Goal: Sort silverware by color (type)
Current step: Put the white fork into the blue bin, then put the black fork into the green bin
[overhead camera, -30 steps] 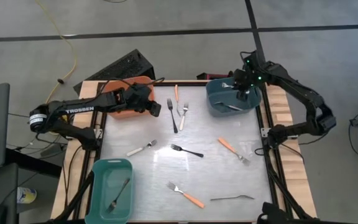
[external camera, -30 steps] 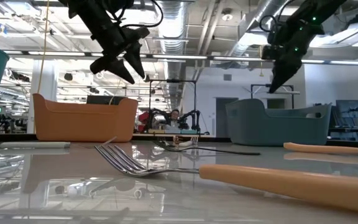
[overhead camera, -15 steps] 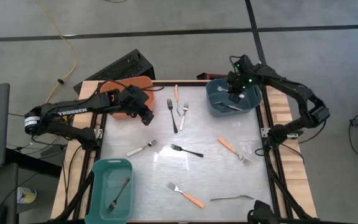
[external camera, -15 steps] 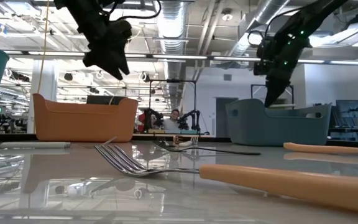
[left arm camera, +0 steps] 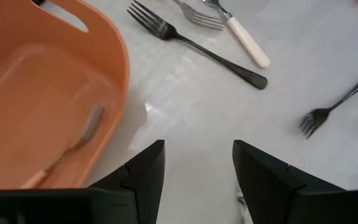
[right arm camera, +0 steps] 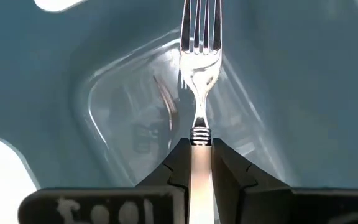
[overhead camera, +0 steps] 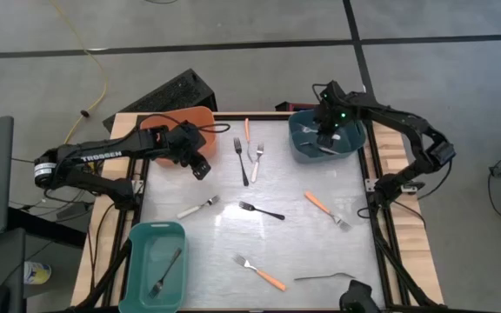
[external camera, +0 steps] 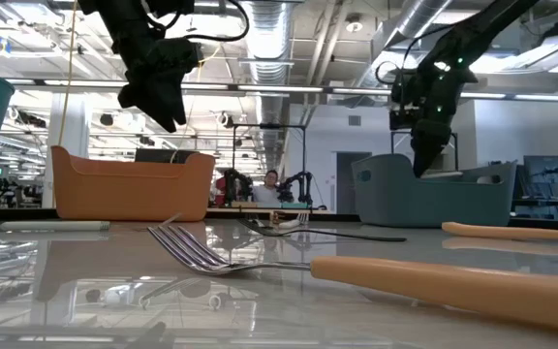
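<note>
**Right claw holds white-handled fork over blue-grey bin; left claw empty**

Right claw [right arm camera: 194, 163]: closed on the pale handle of a white-handled silver fork [right arm camera: 199, 68], tines pointing away from the wrist. High view puts this claw [overhead camera: 324, 130] above the blue-grey plastic bin [overhead camera: 303, 148] at the far right corner of the white glossy tabletop [overhead camera: 320, 243]. The bin already contains silverware; type not resolvable.

Left claw [left arm camera: 197, 177]: fingers partly open, nothing between them. It hangs above the tabletop just beside the orange plastic bin [left arm camera: 36, 93], which holds one orange-handled fork [left arm camera: 67, 155].

Loose on the tabletop:
- black fork [overhead camera: 242, 161] beside another white-handled fork [overhead camera: 257, 159], far centre
- slim orange-handled piece [overhead camera: 246, 130] near the far edge
- white-handled fork [overhead camera: 197, 207], left of centre
- black fork [overhead camera: 261, 209], centre
- orange-handled fork [overhead camera: 326, 209], right
- orange-handled fork [overhead camera: 259, 272], near centre
- dark slim fork [overhead camera: 324, 277], near right

Teal plastic bin [overhead camera: 139, 261], near left corner: one dark fork [overhead camera: 166, 272] inside.
</note>
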Robot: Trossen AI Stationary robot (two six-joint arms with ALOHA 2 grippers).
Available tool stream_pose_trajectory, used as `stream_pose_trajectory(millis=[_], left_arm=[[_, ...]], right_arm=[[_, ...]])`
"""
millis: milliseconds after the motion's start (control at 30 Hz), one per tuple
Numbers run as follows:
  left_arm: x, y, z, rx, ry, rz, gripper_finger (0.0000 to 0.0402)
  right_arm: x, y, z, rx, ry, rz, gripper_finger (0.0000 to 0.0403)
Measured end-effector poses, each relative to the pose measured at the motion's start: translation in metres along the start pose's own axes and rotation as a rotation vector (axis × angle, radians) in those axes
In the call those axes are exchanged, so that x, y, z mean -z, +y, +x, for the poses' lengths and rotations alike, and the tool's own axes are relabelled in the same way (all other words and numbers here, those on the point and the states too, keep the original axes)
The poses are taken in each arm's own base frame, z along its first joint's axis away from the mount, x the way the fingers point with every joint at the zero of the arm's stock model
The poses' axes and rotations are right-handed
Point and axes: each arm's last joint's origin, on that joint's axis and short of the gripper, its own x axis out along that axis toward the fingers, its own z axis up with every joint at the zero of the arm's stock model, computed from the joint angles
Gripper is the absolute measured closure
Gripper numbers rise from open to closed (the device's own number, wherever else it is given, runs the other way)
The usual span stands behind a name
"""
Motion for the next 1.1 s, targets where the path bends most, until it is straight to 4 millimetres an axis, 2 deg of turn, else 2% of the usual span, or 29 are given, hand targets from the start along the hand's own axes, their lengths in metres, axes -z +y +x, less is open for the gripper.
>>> stream_pose_trajectory(millis=[300, 667, 867, 1100], left_arm=[[0.009, 0.0, -0.001, 0.085, 0.135, -0.08, 0.0228], [0.011, 0.001, -0.001, 0.067, 0.15, -0.09, 0.0228], [0.009, 0.001, 0.0, 0.047, 0.113, -0.066, 0.0228], [-0.013, -0.01, 0.007, 0.135, -0.086, -0.037, 0.0228]], right_arm=[[0.005, -0.003, 0.029, -0.042, 0.125, 0.025, 0.0336], [0.012, 0.001, 0.029, -0.081, 0.213, 0.085, 0.0221], [0.007, 0.001, 0.011, -0.079, 0.255, 0.181, 0.02], [-0.002, 0.02, -0.04, -0.028, 0.14, 0.22, 0.0209]])
